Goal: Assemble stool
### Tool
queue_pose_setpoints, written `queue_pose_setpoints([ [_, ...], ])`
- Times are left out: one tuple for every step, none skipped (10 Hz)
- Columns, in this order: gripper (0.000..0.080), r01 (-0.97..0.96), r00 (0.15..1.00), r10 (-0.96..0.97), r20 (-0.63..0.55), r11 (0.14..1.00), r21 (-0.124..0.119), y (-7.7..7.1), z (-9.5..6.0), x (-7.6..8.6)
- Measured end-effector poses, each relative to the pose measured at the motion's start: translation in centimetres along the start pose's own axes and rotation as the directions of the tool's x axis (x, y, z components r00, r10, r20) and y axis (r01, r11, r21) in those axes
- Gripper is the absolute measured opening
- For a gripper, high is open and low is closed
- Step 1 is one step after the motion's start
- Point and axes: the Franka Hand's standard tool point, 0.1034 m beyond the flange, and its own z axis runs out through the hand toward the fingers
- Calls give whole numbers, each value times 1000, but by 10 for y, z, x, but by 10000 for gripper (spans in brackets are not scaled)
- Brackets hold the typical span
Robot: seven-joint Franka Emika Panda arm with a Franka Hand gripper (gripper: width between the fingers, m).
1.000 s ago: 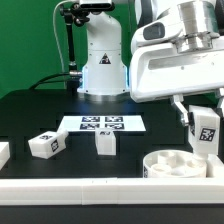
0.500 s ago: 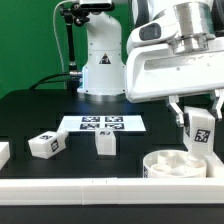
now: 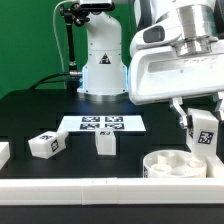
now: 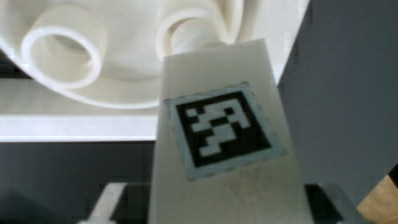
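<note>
My gripper (image 3: 202,125) is shut on a white stool leg (image 3: 204,130) with a black-and-white tag and holds it just above the round white seat (image 3: 183,164) at the exterior view's lower right. In the wrist view the leg (image 4: 217,125) fills the middle between my two fingers (image 4: 114,200), with the seat (image 4: 107,55) and its round holes beyond it. Two more legs lie on the black table: one on its side (image 3: 45,144) at the left, one end-on in the middle.
The marker board (image 3: 102,124) lies flat behind the loose legs. A white border rail (image 3: 60,186) runs along the table's front edge. A white piece (image 3: 3,153) sits at the far left edge. The arm's base (image 3: 100,60) stands at the back.
The gripper and the held leg shifted slightly, first a little toward the exterior view's left, then back right. The loose legs and seat have not moved.
</note>
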Motion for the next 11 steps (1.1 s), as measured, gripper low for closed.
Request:
queue_pose_setpoints([
  [328, 1, 1000, -1, 4, 1000, 0, 0, 2, -2],
  [328, 2, 1000, -2, 7, 1000, 1, -1, 3, -4],
  [328, 4, 1000, -4, 9, 1000, 1, -2, 4, -5],
  [328, 7, 1000, -7, 10, 1000, 0, -1, 6, -6],
  [328, 12, 1000, -12, -4, 1000, -1, 1, 6, -5],
  [328, 18, 1000, -18, -24, 1000, -4, 2, 6, -5],
  [328, 25, 999, -25, -39, 1000, -6, 4, 6, -5],
  [328, 26, 999, -26, -46, 1000, -7, 4, 6, -4],
  [328, 26, 999, -27, -46, 1000, -7, 4, 6, -4],
  [328, 26, 999, -26, -46, 1000, -7, 4, 6, -4],
  [328, 26, 999, -27, -46, 1000, -7, 4, 6, -4],
])
